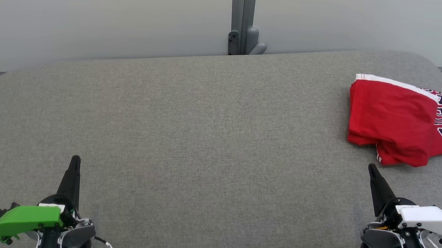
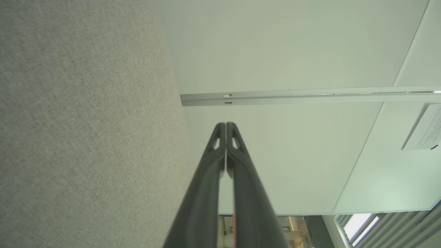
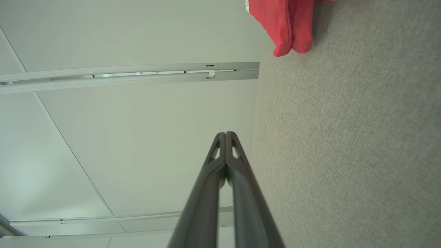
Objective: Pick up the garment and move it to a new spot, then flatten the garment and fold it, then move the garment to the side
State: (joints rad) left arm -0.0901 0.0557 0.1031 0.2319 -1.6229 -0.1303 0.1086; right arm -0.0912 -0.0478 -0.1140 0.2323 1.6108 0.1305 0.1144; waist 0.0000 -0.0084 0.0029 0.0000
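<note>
The garment (image 1: 397, 119) is a red jersey with white trim and dark lettering, lying folded at the far right of the grey padded surface (image 1: 205, 130). A red corner of the garment (image 3: 289, 24) shows at the top of the right wrist view. My right gripper (image 1: 371, 168) is shut and empty, a little in front of the garment's near edge and apart from it. At the lower left my left gripper (image 1: 75, 158) is shut with nothing in it, far from the garment. Both pairs of fingers (image 2: 226, 124) (image 3: 226, 133) are pressed together.
A pale wall runs behind the surface, with a grey post and bracket (image 1: 242, 33) at its middle. The surface's rounded back corners fall away at left and right, and the garment reaches the head view's right edge.
</note>
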